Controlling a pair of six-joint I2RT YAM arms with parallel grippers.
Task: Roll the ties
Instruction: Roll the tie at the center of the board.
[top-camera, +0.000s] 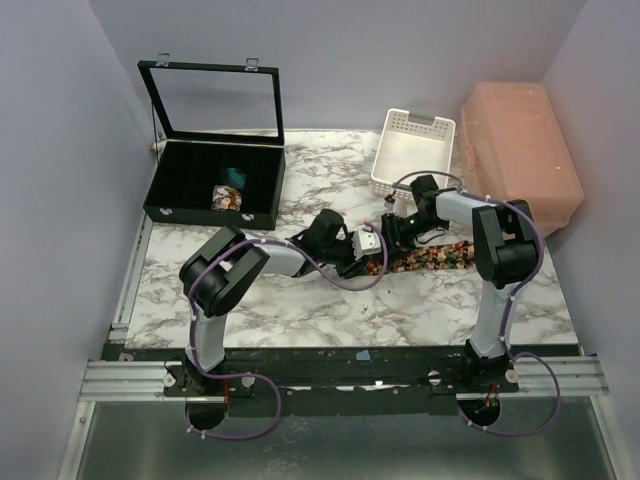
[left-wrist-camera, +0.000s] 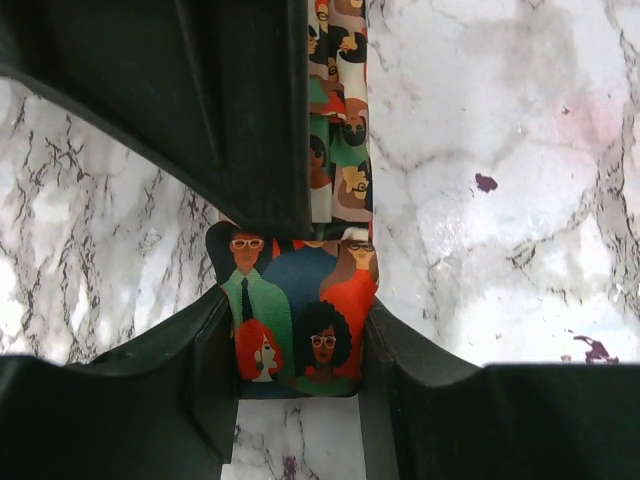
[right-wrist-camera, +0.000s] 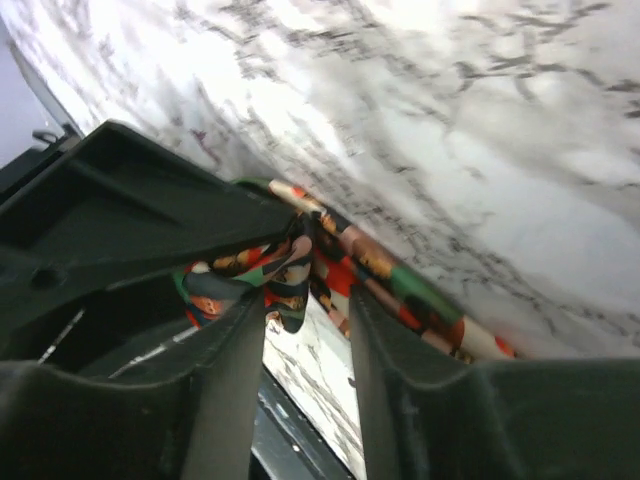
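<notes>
A dark tie (top-camera: 436, 257) printed with colourful faces lies flat on the marble table right of centre. My left gripper (top-camera: 372, 262) is at its left end. In the left wrist view, the left gripper (left-wrist-camera: 298, 322) is shut on the tie's rolled end (left-wrist-camera: 300, 310), one finger against each edge. My right gripper (top-camera: 396, 238) is just behind it. In the right wrist view, the right gripper (right-wrist-camera: 305, 300) has its jaws apart around a loose fold of the tie (right-wrist-camera: 290, 270). A rolled printed tie (top-camera: 228, 197) and a teal one (top-camera: 234, 177) sit in the black case.
The open black display case (top-camera: 190, 190) stands at the back left, its glass lid up. A white slotted basket (top-camera: 413, 150) is at the back centre-right, with a pink lidded bin (top-camera: 520, 155) to its right. The two grippers are nearly touching.
</notes>
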